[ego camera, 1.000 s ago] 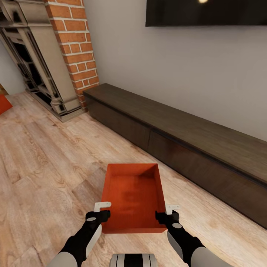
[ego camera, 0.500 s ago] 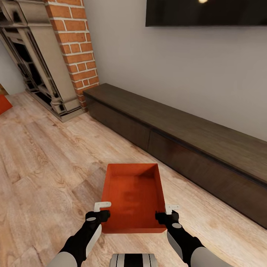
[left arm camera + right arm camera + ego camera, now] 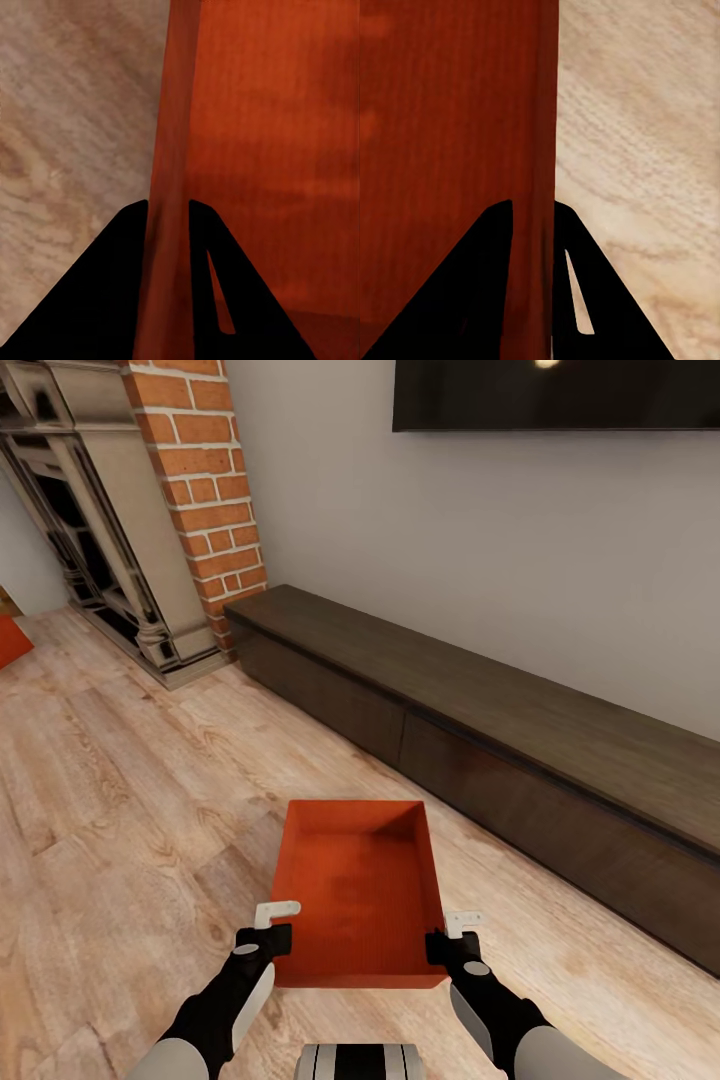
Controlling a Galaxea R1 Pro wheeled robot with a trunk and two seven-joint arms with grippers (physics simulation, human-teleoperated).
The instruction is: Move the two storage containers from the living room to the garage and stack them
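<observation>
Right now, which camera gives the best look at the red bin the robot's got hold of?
The head view: it shows the whole storage container, open-topped, over the wood floor, the left tool and right tool at its side walls. Each wrist view shows one wall pinched between dark fingers.

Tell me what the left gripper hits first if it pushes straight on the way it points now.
Likely nothing new: the left gripper already straddles the storage container side wall, which runs between its fingers. Further on it would probably meet the wood-plank floor; depth is unclear.
</observation>
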